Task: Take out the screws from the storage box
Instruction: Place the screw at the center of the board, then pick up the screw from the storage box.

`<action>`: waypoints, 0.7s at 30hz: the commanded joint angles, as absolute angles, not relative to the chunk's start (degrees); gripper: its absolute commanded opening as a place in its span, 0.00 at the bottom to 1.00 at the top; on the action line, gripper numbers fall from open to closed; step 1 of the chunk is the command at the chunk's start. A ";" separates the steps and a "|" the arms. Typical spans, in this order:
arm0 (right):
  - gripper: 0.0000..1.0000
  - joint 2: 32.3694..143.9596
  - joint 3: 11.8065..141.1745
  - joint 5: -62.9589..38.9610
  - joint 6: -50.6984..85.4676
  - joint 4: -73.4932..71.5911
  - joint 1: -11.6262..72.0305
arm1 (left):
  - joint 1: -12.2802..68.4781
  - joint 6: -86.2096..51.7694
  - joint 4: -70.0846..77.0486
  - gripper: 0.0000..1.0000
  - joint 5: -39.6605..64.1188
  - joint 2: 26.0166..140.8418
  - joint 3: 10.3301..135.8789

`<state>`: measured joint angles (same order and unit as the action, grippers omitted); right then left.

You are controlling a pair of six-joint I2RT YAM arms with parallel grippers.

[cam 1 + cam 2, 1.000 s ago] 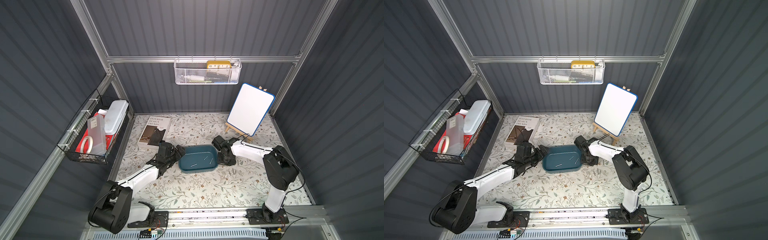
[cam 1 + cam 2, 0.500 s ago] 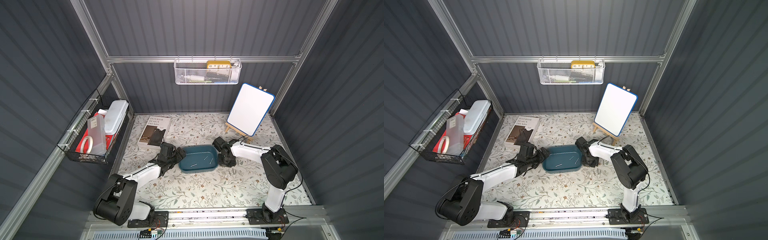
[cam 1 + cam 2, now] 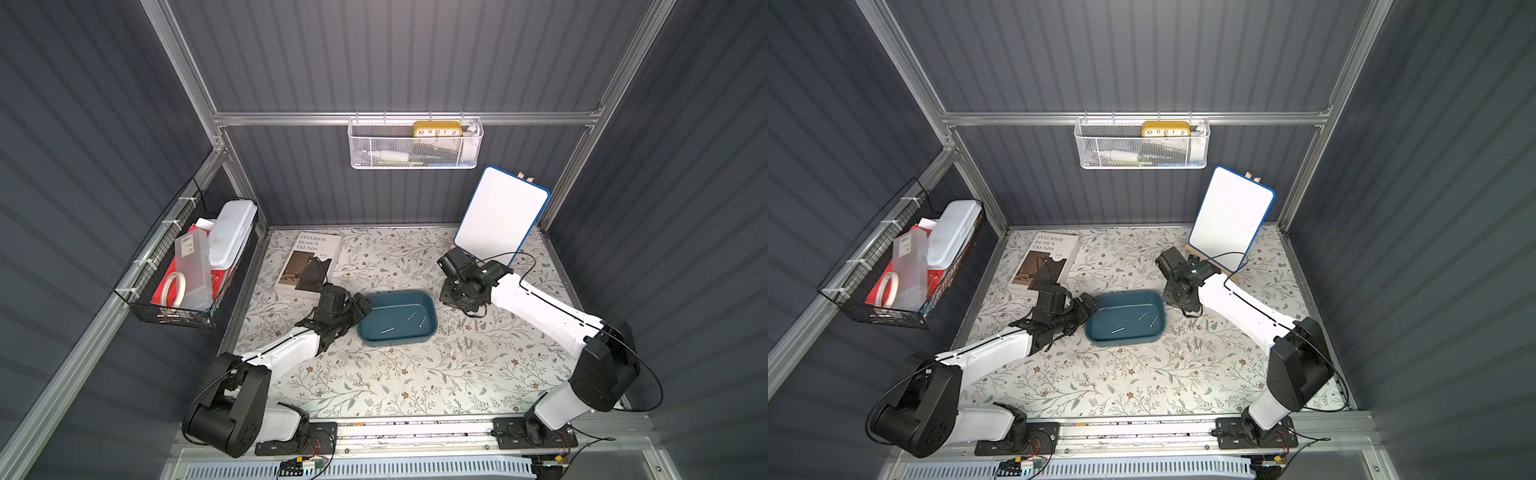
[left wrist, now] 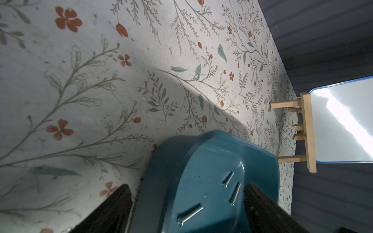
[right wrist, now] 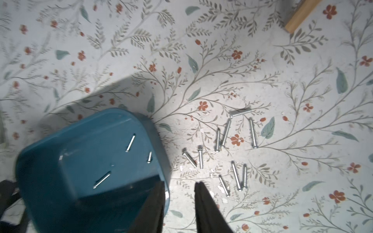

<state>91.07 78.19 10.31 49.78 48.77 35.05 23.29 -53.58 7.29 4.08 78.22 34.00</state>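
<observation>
- The surface [image 3: 374, 386], covered in a flowered print, carries everything. Both arms reach in low from its near edge toward the middle.
- The storage box [image 3: 386, 309] sits flat at mid-surface between the two arms, open side up.
  - I judge the job well past half: most of the contents lie outside and three pieces are left inside.
  - The step in hand looks like the pause between a drop-off and the next pick.
  - The next move calls for the right arm to swing over the rim and come down on one thin screw lying flat on the smooth floor. It should close squarely across the shaft so the screw does not roll or skid away.
- The left pincer [image 4: 186, 187] is spread wide astride the box's end wall, one finger outside over the surface, the other above the box floor. It holds nothing. Whether either finger touches the wall I cannot tell.
- The right pincer [image 5: 179, 184] stands parted by a narrow gap with nothing between its fingers. It hangs at the box's opposite end, one finger over the rim and the other over bare surface beside the pile.
- Removed screws [image 5: 225, 134]: nine or so lie scattered on the surface just beside the box, on the right arm's side.
- Remaining screws [image 3: 387, 331]: three, apart from one another, on the box floor.
</observation>
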 commanded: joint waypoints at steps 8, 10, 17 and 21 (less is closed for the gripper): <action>0.34 109.64 94.70 9.95 62.66 55.83 43.95 | 23.55 -53.00 7.60 0.90 4.76 75.15 33.40; 0.35 113.00 95.86 9.50 64.49 53.45 44.92 | 23.55 -52.91 7.64 0.90 4.75 75.15 33.33; 0.35 119.97 97.06 11.13 69.89 49.92 45.18 | 23.55 -52.91 7.30 0.90 4.75 74.16 32.81; 0.34 122.00 97.12 11.59 70.97 48.24 45.18 | 23.55 -52.91 6.95 0.90 4.40 73.74 32.85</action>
<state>121.25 95.66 9.74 68.51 49.19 45.25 23.29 -53.58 7.64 4.54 75.02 33.26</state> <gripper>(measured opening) 0.344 0.902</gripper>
